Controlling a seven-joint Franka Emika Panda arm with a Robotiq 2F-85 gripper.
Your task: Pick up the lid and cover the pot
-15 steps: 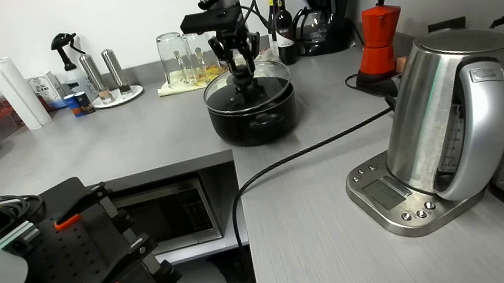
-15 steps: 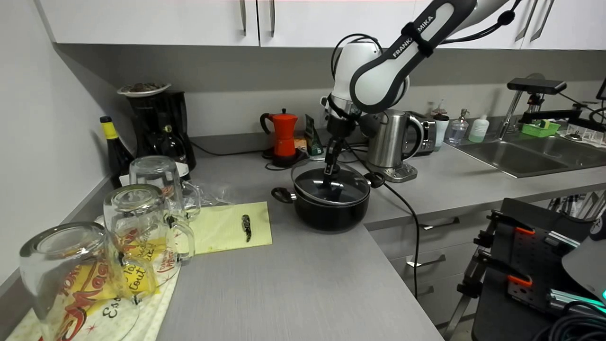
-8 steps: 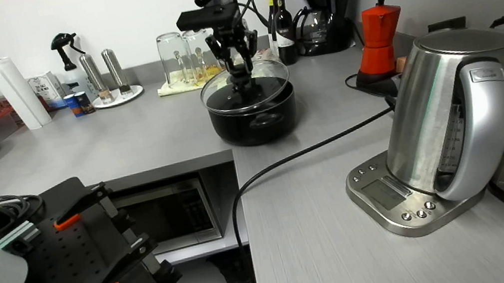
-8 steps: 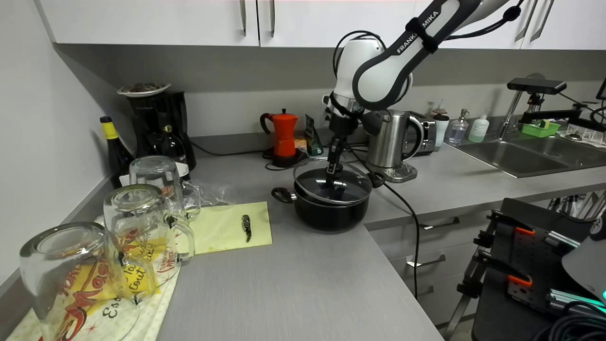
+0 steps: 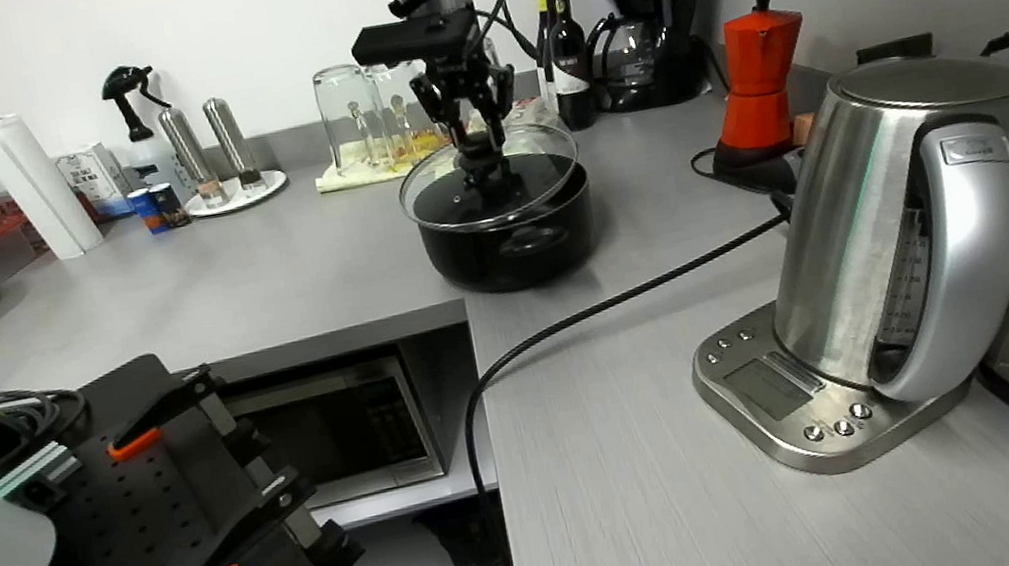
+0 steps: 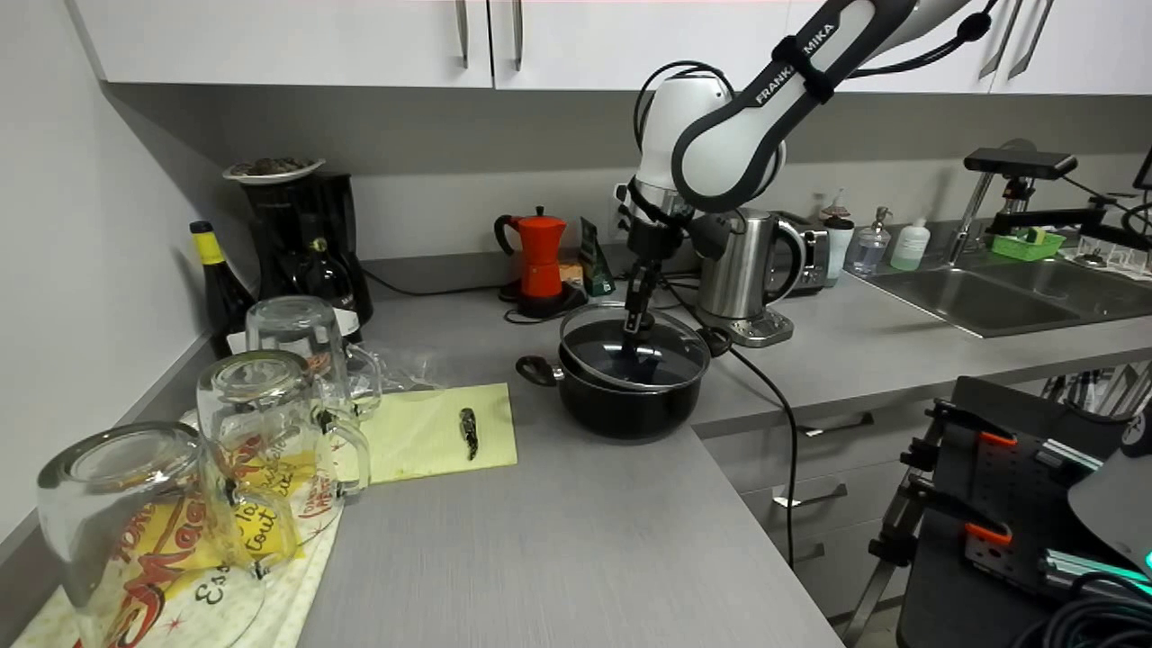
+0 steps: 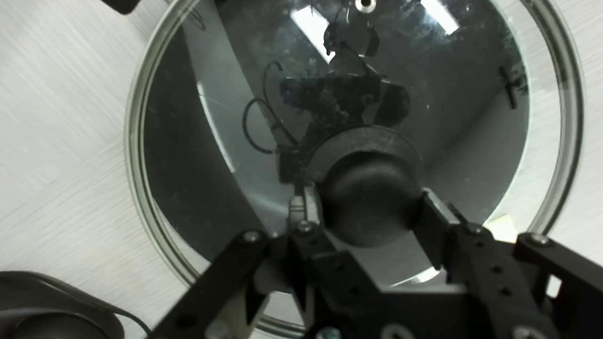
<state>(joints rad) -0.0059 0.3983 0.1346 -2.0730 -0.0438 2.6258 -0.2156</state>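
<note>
I note the lid [image 6: 673,360] has shifted slightly off-centre over the pot [image 6: 628,416], my gripper [image 7: 368,207] clamped on its knob [image 7: 372,193]; recentring likely required.

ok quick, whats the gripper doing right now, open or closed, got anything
Gripper: closed, holding the lid by its knob.
</note>
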